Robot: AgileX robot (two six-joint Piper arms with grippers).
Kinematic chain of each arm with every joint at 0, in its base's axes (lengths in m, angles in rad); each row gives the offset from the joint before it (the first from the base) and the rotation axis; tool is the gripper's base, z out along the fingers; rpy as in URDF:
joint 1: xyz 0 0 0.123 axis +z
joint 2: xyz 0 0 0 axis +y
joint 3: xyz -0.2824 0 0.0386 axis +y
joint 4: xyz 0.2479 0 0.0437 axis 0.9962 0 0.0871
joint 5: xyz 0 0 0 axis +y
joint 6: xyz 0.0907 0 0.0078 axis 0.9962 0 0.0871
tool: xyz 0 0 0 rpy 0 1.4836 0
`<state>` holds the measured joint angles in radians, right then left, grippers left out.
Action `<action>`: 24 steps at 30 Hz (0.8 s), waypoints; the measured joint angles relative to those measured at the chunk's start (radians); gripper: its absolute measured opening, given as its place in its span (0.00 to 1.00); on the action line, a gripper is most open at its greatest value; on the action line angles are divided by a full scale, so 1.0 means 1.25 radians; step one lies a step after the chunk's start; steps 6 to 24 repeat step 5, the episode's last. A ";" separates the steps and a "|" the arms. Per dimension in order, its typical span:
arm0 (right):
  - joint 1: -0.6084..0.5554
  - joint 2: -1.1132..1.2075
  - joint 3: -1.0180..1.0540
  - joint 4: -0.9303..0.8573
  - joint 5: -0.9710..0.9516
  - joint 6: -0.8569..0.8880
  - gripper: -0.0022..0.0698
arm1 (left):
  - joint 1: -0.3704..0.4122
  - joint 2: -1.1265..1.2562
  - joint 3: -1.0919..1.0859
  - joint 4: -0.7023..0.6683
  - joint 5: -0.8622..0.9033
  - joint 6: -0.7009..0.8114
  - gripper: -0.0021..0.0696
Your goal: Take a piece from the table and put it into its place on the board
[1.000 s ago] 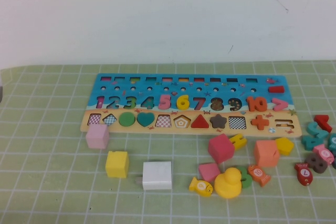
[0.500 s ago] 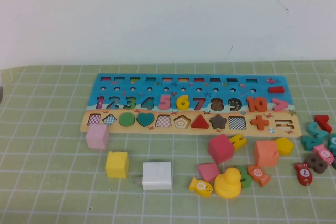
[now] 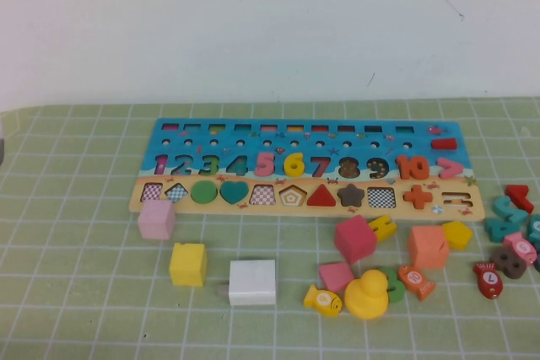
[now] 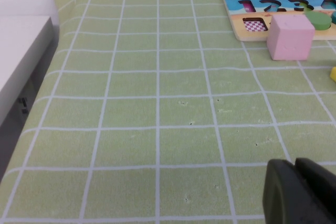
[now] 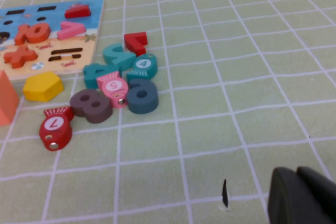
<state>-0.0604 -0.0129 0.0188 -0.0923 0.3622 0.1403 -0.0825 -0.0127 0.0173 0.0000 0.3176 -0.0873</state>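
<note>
Nothing was seen to have moved since the earlier pictures; every toy lay where it had been.

From the high view, the yellow 6 was found sitting in its own hole in the blue part of the board, between the pink 5 and the red 7. So the job was judged to be done, or very nearly done. No arm and no pincer were seen in this view. Loose toys were left on the table, such as the yellow cube, the white block, the duck and the yellow fish. A green mat with white lines covered the table, and a plain pale wall stood behind it.

From the left wrist view, the left pincer was seen low over bare mat, with its dark fingers pressed together and nothing between them. The pink cube and a corner of the board were well apart from it, far ahead. A grey edge beside the mat was seen too.

From the right wrist view, the right pincer was seen over bare mat, also clenched on nothing, as far as could be told. A heap of small toys, with a red fish and a brown 8, lay well ahead of it. The 6 was not seen from either wrist.
</note>
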 joint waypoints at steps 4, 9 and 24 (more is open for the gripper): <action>0.000 0.000 0.000 0.000 0.000 0.000 0.03 | 0.000 0.000 0.000 0.000 0.000 0.000 0.03; 0.000 0.000 0.000 0.000 0.000 0.000 0.03 | 0.000 0.000 0.000 0.000 0.000 0.000 0.03; 0.000 0.000 0.000 0.000 0.000 0.000 0.03 | 0.000 0.000 0.000 0.000 0.000 0.000 0.03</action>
